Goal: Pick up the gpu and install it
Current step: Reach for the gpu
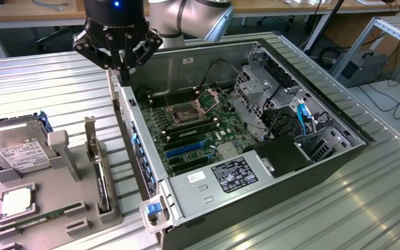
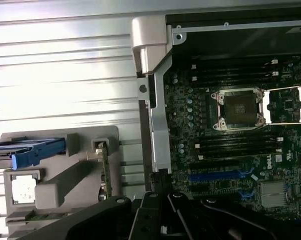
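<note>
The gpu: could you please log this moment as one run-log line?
tool: shut, nothing held, over case edge | gpu: upright in gray holder, untouched | install: not done

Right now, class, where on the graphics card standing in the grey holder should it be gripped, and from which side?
Likely the upper long edge of the card, mid-length, from straight above. It stands on edge in a slot of the holder, so both flat faces are free and its lower edge is buried.
</note>
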You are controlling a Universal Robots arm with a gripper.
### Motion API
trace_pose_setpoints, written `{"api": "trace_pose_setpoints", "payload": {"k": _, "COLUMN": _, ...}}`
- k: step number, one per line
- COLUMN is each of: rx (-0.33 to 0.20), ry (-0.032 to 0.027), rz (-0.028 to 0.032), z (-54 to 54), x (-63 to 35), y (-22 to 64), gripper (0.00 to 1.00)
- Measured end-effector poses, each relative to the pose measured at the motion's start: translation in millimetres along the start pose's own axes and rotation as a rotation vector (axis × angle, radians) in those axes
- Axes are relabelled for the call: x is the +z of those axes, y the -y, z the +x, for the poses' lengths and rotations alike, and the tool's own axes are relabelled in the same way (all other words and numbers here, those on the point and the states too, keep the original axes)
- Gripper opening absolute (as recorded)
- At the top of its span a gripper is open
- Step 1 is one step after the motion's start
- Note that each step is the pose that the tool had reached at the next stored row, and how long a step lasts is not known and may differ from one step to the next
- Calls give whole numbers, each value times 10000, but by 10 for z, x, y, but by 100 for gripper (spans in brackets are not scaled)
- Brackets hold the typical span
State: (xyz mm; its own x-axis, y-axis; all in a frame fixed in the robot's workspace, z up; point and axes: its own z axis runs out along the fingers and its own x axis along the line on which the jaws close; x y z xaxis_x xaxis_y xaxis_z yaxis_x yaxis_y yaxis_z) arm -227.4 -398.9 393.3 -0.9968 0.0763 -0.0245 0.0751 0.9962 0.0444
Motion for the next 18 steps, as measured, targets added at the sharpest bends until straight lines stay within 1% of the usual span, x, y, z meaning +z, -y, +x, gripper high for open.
{"api": "trace_pose_setpoints", "payload": {"k": 3, "rx": -1, "ry": 0, "rz": 0, "z": 104, "x": -3, "y": 8, "gripper": 11}}
{"api": "trace_pose_setpoints", "payload": {"k": 6, "rx": -1, "ry": 0, "rz": 0, "z": 246, "x": -7, "y": 19, "gripper": 11}}
{"api": "trace_pose_setpoints", "payload": {"k": 7, "rx": -1, "ry": 0, "rz": 1, "z": 328, "x": -9, "y": 25, "gripper": 11}}
{"api": "trace_pose_setpoints", "payload": {"k": 9, "rx": 0, "ry": 0, "rz": 0, "z": 415, "x": -11, "y": 31, "gripper": 11}}
{"api": "trace_pose_setpoints", "payload": {"k": 13, "rx": -1, "ry": -1, "rz": 1, "z": 510, "x": -15, "y": 38, "gripper": 11}}
{"api": "trace_pose_setpoints", "payload": {"k": 16, "rx": 0, "ry": 0, "rz": 1, "z": 633, "x": -17, "y": 48, "gripper": 11}}
{"api": "trace_pose_setpoints", "payload": {"k": 18, "rx": 0, "ry": 0, "rz": 1, "z": 668, "x": -18, "y": 50, "gripper": 11}}
